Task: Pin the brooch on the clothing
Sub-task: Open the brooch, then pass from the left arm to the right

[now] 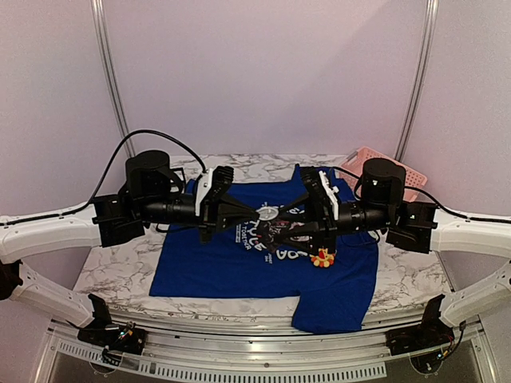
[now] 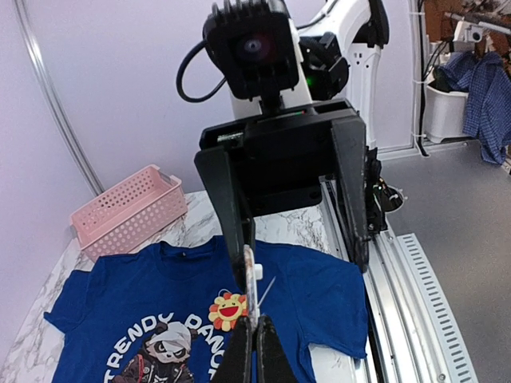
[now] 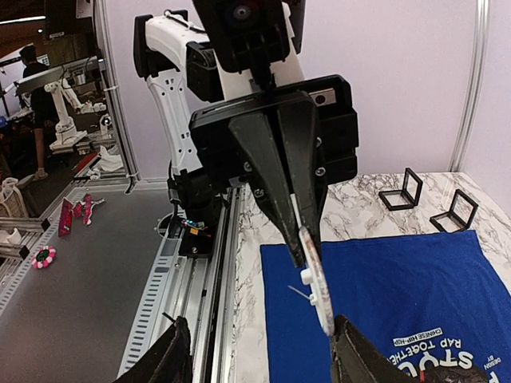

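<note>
Flower-shaped yellow, orange and red brooch (image 1: 322,257), lying on royal blue panda-print T-shirt (image 1: 200,271); right gripper (image 3: 262,335) spread near it, seemingly letting go; left gripper (image 2: 254,331) pinching thin white tab (image 3: 318,281), probably the fastener.

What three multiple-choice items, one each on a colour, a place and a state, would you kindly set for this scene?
1. What colour is the basket? A green; B pink; C black.
2. Where does the brooch lie? A in the basket; B inside a cup; C on the blue T-shirt.
3. How is the right hand? A open, gripping nothing; B shut on the brooch; C shut on a sleeve.
Answers: 1 B, its latticed walls are pink. 2 C, it rests on the blue fabric. 3 A, its fingers stand wide apart, gripping nothing.
</note>
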`<state>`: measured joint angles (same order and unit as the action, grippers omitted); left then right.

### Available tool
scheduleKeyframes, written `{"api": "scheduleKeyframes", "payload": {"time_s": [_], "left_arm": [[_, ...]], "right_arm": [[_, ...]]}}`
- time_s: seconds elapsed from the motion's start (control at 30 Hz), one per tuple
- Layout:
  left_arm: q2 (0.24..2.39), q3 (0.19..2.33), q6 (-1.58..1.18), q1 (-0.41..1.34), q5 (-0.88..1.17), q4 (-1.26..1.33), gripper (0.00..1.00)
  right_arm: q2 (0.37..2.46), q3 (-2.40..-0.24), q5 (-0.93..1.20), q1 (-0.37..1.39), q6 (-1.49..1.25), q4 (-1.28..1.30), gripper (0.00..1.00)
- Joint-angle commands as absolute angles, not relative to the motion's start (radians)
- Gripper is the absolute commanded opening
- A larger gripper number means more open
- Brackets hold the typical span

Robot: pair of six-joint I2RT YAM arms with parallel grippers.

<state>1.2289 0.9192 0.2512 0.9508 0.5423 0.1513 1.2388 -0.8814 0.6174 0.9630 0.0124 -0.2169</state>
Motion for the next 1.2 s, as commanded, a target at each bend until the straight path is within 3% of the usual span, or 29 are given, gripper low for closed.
{"api": "scheduleKeyframes", "payload": {"time_s": [0.0,0.13,0.27,0.5,0.7,0.93,1.03,1.07,1.1,1.17], "left_arm": [[1.236,0.94,0.267,0.946,0.576,0.129,0.0],[1.246,0.954,0.259,0.946,0.588,0.125,0.0],[1.26,0.967,0.228,0.948,0.595,0.124,0.0],[1.267,0.96,0.191,0.948,0.595,0.154,0.0],[1.272,0.959,0.187,0.946,0.597,0.161,0.0],[1.281,0.95,0.162,0.946,0.601,0.185,0.0],[1.286,0.947,0.141,0.946,0.576,0.184,0.0],[1.29,0.943,0.131,0.946,0.554,0.18,0.09],[1.294,0.936,0.127,0.946,0.533,0.176,0.34],[1.3,0.91,0.142,0.942,0.489,0.163,0.57]], "right_arm": [[1.15,-0.864,0.604,0.949,0.066,-0.037,0.57],[1.089,-0.834,0.546,0.895,0.032,-0.104,0.54],[1.119,-0.887,0.536,0.894,0.041,-0.156,0.38],[1.231,-0.942,0.653,0.894,0.033,-0.212,0.4],[1.271,-0.953,0.696,0.895,0.021,-0.226,0.19],[1.28,-0.941,0.681,0.894,0.005,-0.253,0.02],[1.28,-0.927,0.6,0.894,-0.015,-0.256,0.0],[1.28,-0.917,0.53,0.894,-0.027,-0.254,0.0],[1.276,-0.9,0.459,0.892,-0.036,-0.254,0.0],[1.263,-0.854,0.328,0.876,-0.052,-0.258,0.0]]}}
